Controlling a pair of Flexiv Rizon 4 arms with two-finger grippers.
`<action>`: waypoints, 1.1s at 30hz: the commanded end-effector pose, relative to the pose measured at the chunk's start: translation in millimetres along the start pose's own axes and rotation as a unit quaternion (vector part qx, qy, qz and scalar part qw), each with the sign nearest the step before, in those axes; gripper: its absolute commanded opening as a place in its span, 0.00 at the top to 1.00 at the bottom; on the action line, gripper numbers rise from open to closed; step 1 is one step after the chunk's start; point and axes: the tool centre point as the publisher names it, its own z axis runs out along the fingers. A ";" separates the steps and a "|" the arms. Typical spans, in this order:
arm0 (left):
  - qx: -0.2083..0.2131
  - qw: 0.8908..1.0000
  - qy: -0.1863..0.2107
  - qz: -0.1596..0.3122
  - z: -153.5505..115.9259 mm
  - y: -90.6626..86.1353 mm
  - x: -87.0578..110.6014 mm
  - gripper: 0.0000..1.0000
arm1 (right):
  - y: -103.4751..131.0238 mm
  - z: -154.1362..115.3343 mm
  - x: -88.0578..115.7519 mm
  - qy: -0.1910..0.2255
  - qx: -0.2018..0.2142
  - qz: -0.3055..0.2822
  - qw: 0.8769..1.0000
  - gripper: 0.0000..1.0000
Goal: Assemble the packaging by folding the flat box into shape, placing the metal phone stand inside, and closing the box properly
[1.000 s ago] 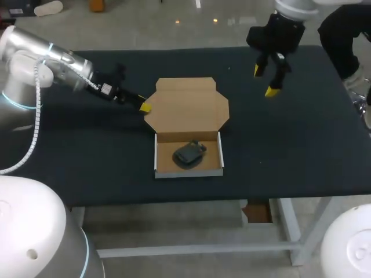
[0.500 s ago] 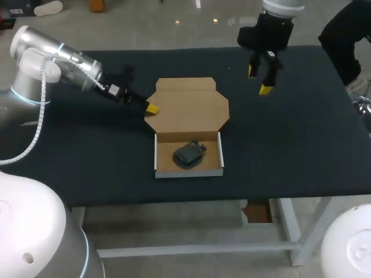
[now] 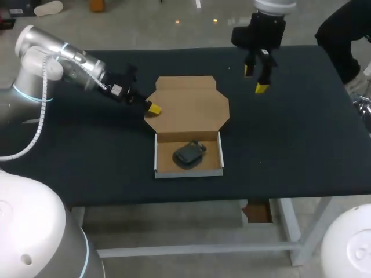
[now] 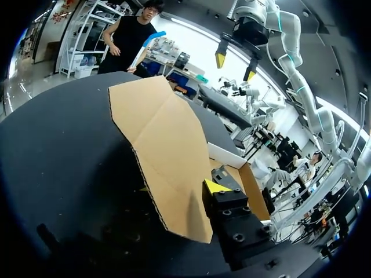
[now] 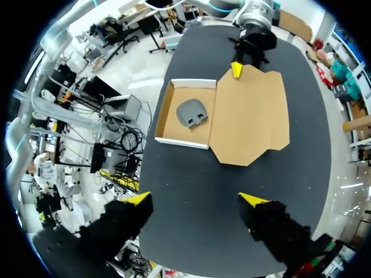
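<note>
**Tray formed and loaded; lid closing outstanding**

Logging the left gripper [image 3: 152,108] at the left edge of the lid [image 3: 188,107]; not managing to tell whether pinching the cardboard or merely resting against it. Judging this as the opening of the lid-closing step.

Noting at centre the tray [image 3: 158,159] folded up with walls standing, near side of the table [image 3: 301,133]. Seeing the phone stand [image 3: 189,154] lying inside the tray, so counting folding and loading as done. Finding the lid hinged on the tray's far wall and spread flat away from it, side flaps out. Judging as left to do: swinging the lid over, tucking the flaps, shutting the box.

Recording the right gripper [image 3: 255,79] hanging above the table, to the far right of the lid, jaws spread wide, holding nothing.

Comparing views:
- **Left wrist view:** showing the lid's left edge seemingly raised a little off the table, which the head view is not revealing.
- **Head view:** giving the overall layout and both arms.
- **Right wrist view:** looking down on the whole box, with clear table between its parted tips.
</note>
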 end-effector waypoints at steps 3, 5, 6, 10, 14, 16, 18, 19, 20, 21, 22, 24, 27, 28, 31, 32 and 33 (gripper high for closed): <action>0.005 1.000 0.002 0.009 1.8 -0.1 5.6 0.71 | 6.6 -1.7 -4.0 0.004 0.005 -0.002 1.000 0.00; 0.007 1.000 0.001 0.013 2.7 -0.4 7.9 0.74 | 8.8 -1.8 -4.4 0.003 0.006 -0.003 1.000 0.00; 0.007 1.000 0.001 0.013 2.6 -0.8 8.1 0.75 | 9.8 -1.9 -4.7 0.003 0.006 -0.004 1.000 0.00; 0.011 1.000 0.003 0.017 3.4 -2.5 11.6 0.83 | 13.9 -1.0 -5.2 0.003 0.008 -0.007 1.000 0.00; 0.013 1.000 0.010 0.023 3.9 -4.3 15.0 0.84 | 15.7 -1.0 -5.3 0.002 0.008 -0.009 1.000 0.00; 0.013 1.000 0.010 0.025 4.8 -4.8 16.5 0.84 | 16.4 -1.1 -5.4 0.002 0.009 -0.010 1.000 0.00; 0.012 1.000 0.010 0.026 5.0 -5.1 16.8 0.82 | 17.1 -1.1 -5.4 0.002 0.010 -0.012 1.000 0.00; 0.013 1.000 0.010 0.027 5.1 -5.4 17.4 0.80 | 17.3 -1.1 -5.5 0.002 0.010 -0.012 1.000 0.00; 0.013 0.999 0.011 0.027 5.0 -5.4 17.8 0.79 | 17.5 -1.1 -5.5 0.002 0.011 -0.012 1.000 0.00; 0.014 0.999 0.011 0.027 5.1 -5.5 18.1 0.76 | 17.8 -1.1 -5.5 0.002 0.012 -0.013 1.000 0.00; 0.015 0.999 0.011 0.027 5.2 -5.5 18.6 0.75 | 18.0 -1.1 -5.5 0.003 0.012 -0.013 1.000 0.00; 0.019 0.999 0.011 0.027 5.4 -5.7 18.8 0.75 | 18.4 -1.1 -5.6 0.003 0.012 -0.014 1.000 0.00; 0.022 0.999 0.011 0.027 5.6 -6.7 19.0 0.79 | 19.3 -1.1 -5.8 0.003 0.013 -0.015 1.000 0.00; 0.023 0.999 0.013 0.026 6.1 -7.6 18.6 0.82 | 19.3 -1.1 -5.8 0.003 0.014 -0.016 1.000 0.00; 0.026 0.999 0.016 0.026 7.7 -9.6 18.0 0.82 | 19.5 -1.2 -5.9 0.003 0.015 -0.016 1.000 0.00; 0.027 0.999 0.017 0.026 8.4 -9.8 18.9 0.83 | 19.5 -1.2 -5.9 0.003 0.015 -0.016 1.000 0.00; 0.030 0.999 0.023 0.029 8.7 -10.1 19.2 0.85 | 19.6 -1.3 -6.0 0.003 0.016 -0.016 1.000 0.00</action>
